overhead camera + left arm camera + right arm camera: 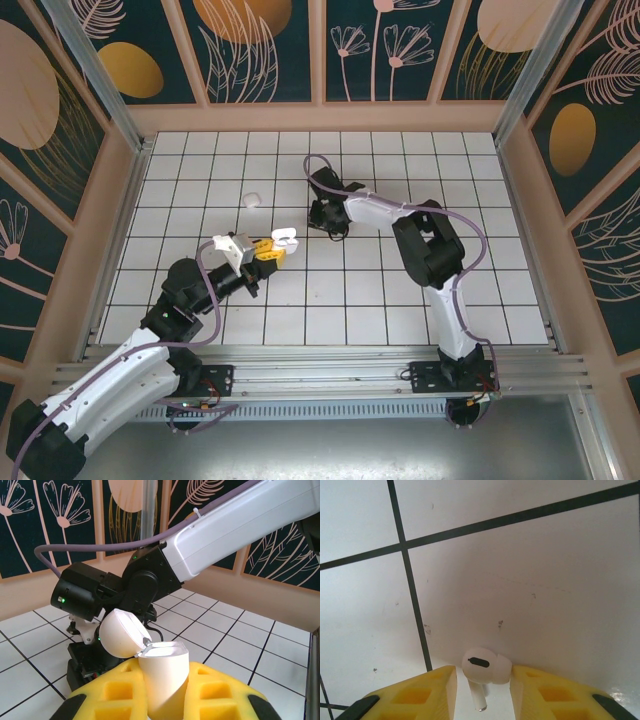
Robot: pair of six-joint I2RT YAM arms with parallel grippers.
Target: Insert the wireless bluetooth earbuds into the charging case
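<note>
My left gripper [270, 250] [165, 667] is shut on the white charging case [285, 239] [161, 685], held upright off the floor between the yellow fingers. The case's rounded lid [121, 633] is flipped open to the left. One white earbud [481, 666] lies on a white tile, its stem pointing toward the camera. My right gripper [330, 218] [482, 674] is down at the floor, open around it. The right yellow finger [540, 690] meets the earbud's soft tip. A narrow gap separates the left finger [432, 687] from the earbud.
A small rounded white object [252, 200] sits on the tiles left of the right gripper. The right arm's black wrist [87, 597] stands just behind the held case. Patterned walls [320, 50] with a wooden skirting enclose the white tiled floor [400, 300].
</note>
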